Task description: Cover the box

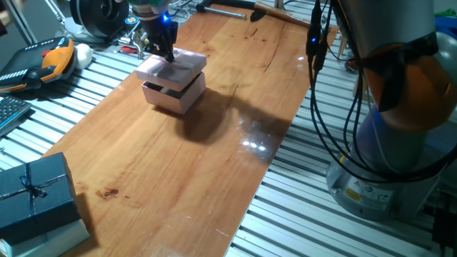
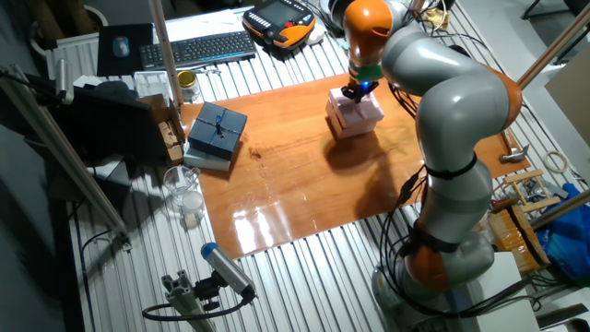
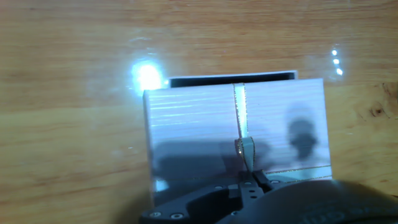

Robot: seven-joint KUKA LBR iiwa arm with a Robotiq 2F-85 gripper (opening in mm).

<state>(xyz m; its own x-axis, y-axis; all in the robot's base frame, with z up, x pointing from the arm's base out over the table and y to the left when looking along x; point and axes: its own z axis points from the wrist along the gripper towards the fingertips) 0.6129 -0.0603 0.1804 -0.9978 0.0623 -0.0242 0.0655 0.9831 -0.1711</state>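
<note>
On the wooden tabletop sits the box, light, thin cardboard, easily dented. The lid hangs skewed just above; the gripper pinches its string, the sensible hold.

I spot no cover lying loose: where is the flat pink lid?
The flat pink lid hangs askew just above the small pink cardboard box, under the gripper, at the wooden board's far end.
</note>
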